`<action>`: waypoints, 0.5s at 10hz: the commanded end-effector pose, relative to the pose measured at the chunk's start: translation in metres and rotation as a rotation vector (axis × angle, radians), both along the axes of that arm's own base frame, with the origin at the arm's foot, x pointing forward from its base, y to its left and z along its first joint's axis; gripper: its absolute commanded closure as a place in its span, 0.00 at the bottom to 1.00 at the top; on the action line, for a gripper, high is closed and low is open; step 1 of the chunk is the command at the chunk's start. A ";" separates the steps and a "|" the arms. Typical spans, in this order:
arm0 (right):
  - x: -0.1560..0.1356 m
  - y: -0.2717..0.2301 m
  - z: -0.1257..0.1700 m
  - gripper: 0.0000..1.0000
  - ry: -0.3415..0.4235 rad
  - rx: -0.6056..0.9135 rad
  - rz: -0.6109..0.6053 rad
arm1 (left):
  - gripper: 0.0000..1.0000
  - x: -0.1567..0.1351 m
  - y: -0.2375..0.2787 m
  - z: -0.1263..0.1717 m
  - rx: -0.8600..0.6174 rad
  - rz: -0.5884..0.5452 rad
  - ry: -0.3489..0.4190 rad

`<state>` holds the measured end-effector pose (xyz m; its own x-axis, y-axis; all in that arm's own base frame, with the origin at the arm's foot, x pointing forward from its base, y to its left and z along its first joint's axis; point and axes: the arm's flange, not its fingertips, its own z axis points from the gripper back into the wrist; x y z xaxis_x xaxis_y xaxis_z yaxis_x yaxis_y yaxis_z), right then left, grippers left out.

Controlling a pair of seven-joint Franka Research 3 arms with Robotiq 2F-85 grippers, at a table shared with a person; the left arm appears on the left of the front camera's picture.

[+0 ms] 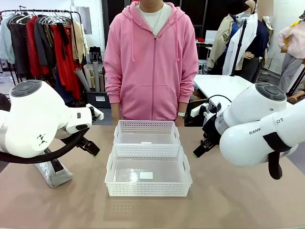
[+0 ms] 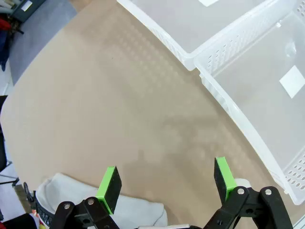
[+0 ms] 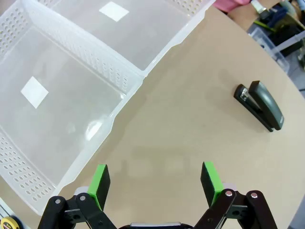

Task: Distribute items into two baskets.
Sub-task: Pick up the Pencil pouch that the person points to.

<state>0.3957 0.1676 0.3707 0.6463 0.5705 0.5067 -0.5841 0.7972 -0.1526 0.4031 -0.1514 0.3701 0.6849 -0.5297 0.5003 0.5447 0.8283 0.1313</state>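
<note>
Two baskets (image 1: 147, 188) touching, cut off at wrist-view edges; stapler (image 3: 259, 105) whole.

Glossy white plastic baskets (image 1: 147, 157), matt tabletop (image 1: 238, 195)

Front camera faces person (image 1: 151, 62), both wrist cameras overlook baskets (image 1: 147, 188)

Each wrist picture's edge crops the larger basket (image 3: 71, 119).
</note>
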 end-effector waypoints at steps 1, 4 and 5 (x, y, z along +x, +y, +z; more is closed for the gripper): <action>0.000 0.000 0.000 0.00 0.000 0.001 0.000 | 0.00 0.000 0.000 0.000 0.000 0.000 0.000; 0.004 -0.002 0.005 0.00 0.009 0.016 -0.015 | 0.00 -0.001 0.008 0.012 -0.020 0.012 0.032; 0.008 -0.007 0.015 0.00 0.020 0.043 -0.022 | 0.00 0.001 0.013 0.023 -0.011 0.023 0.039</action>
<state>0.3982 0.1647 0.3733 0.6567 0.5549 0.5107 -0.5719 0.8079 -0.1423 0.4032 -0.1481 0.3766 0.7015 -0.5165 0.4910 0.5341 0.8372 0.1177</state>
